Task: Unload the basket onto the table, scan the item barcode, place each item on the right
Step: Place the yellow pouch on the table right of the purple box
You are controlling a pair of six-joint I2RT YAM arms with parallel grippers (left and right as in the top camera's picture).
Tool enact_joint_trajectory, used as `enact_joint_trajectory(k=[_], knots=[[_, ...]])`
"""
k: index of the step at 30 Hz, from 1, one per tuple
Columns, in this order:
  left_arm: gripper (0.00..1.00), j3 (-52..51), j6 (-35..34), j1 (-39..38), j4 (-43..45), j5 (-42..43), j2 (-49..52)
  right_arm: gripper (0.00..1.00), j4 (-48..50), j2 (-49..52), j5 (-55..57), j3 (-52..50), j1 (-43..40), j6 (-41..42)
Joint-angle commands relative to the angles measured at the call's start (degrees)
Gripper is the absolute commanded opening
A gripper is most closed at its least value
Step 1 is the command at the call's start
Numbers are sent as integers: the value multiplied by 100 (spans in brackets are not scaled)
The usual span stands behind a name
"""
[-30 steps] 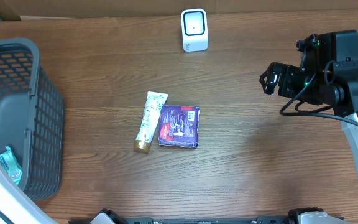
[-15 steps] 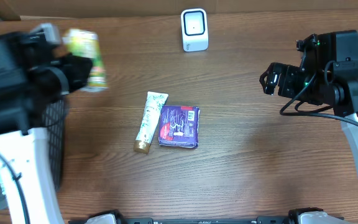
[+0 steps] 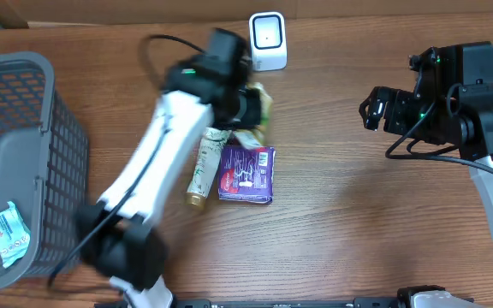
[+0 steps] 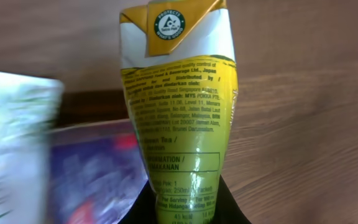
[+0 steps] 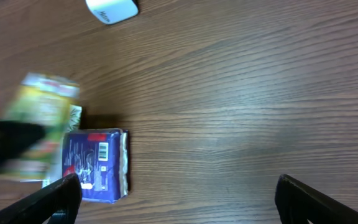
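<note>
This is looking like a mock shop checkout on a test bench. A white barcode scanner [image 3: 268, 40] is standing at the far edge of a wood-grain table [image 3: 358, 214]. A grey mesh shopping basket [image 3: 67, 171] is sitting well left of the scanner. A purple packet [image 3: 246, 174] and a tube [image 3: 202, 171] are lying in front of it.

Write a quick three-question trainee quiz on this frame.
1. True or false: the left gripper is shut on the yellow-green drink carton.
2. In the overhead view, the white box-shaped scanner sits near which picture edge? A top, B bottom, C left.
3. Fill in: the right gripper has its jaws ___.
Key: 1 true; 2 A; 3 open.
</note>
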Motion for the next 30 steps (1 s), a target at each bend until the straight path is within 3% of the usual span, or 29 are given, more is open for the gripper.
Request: enact_joint_trajectory(k=[1,10,14,17,20,25,30], knots=[[4,50,-212,-555,289,365,514,100,15,7,125,120,22,13],[4,50,-428,-1169,354,-103,1637,100,11,7,125,120,22,13],[12,52,-509,-1180,160,-356,1703,100,13,7,122,120,22,13],[24,70,-505,-1161,151,-402,1631,100,26,7,122,120,22,11],[50,225,-452,-1126,55,-579,1528,100,39,7,122,120,22,13],[60,1200,-149,-1106,-704,-1394,1329,100,37,7,120,120,22,13],[88,2745,-138,-918,-1561,-2249,1005,100,35,7,120,120,22,13]])
